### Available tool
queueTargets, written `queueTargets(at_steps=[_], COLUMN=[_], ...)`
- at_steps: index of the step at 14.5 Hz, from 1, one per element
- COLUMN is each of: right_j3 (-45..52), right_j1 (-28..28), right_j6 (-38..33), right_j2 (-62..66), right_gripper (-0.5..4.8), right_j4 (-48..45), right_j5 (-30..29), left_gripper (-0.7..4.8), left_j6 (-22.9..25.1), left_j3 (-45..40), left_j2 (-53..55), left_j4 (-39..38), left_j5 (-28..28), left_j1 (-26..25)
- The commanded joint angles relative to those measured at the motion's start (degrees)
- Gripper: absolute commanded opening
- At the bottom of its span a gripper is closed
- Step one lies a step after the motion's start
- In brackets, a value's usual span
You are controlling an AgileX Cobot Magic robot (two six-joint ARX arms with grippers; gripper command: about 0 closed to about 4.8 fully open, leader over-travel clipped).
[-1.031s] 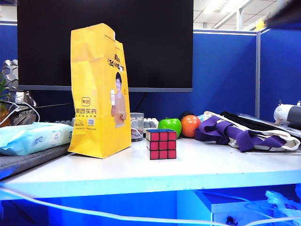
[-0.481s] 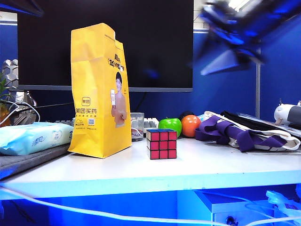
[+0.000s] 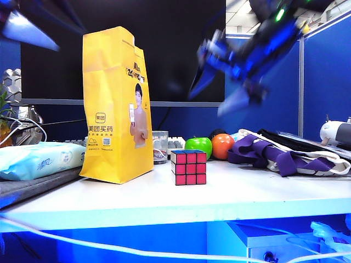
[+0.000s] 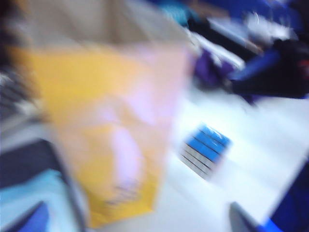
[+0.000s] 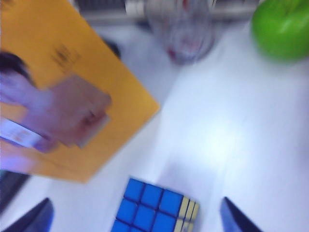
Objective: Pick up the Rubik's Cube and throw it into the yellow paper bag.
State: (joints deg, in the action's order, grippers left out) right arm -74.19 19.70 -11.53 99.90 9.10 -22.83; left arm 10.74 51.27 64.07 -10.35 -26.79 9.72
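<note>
The Rubik's Cube [image 3: 188, 167] sits on the white table with its pinkish-red face to the front and blue top; it also shows in both wrist views [image 4: 205, 150] [image 5: 154, 210]. To its left the tall yellow paper bag [image 3: 115, 104] [image 4: 106, 130] [image 5: 63, 96] stands upright. My right gripper [image 3: 219, 93] [image 5: 137, 217] hangs blurred in the air above and right of the cube, open, with the cube lying below between its fingertips. My left gripper [image 3: 46, 24] [image 4: 135, 223] is high at the upper left, beside the bag's top, open and empty.
Behind the cube are a green apple [image 3: 198, 146] [image 5: 282, 29], an orange [image 3: 222, 146] and a glass cup [image 3: 159, 147]. A purple-strapped cloth bag [image 3: 279, 156] lies right, a wipes pack [image 3: 38, 160] left. A dark monitor [image 3: 164, 49] stands behind.
The right arm has swung down from the upper right towards the cube, and its jaws have spread. The left gripper has come into view at the upper left. Cube and bag have not moved.
</note>
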Motion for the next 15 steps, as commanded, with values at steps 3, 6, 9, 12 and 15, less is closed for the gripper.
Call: queueTargets(at_steps=[3, 6, 9, 12, 15], right_j3=[-1.22, -1.16, -1.18, -1.7, -1.81], right_j1=[1.84, 2.54, 4.24, 5.68, 6.93], right_j6=[1.97, 3.8, 4.28, 5.2, 5.57], right_j2=[5.14, 7.74, 9.27, 11.63, 13.99], right_gripper=[4.79, 4.79, 4.79, 4.79, 4.79], right_j4=[3.5, 4.37, 3.96, 4.02, 2.58], right_j5=[-0.33, -0.04, -0.04, 1.16, 6.29], left_gripper=[4.79, 4.79, 4.79, 4.79, 4.79], left_j6=[0.81, 2.89, 3.28, 2.54, 2.29], left_j3=[0.26, 0.26, 0.26, 0.26, 0.26], left_j2=[2.19, 2.19, 2.19, 2.19, 2.19], left_j4=[-1.7, -5.57, -5.9, -5.92, -5.88], left_j5=[-0.26, 3.23, 3.65, 3.67, 3.63], left_j1=[1.44, 3.02, 2.99, 3.15, 3.43])
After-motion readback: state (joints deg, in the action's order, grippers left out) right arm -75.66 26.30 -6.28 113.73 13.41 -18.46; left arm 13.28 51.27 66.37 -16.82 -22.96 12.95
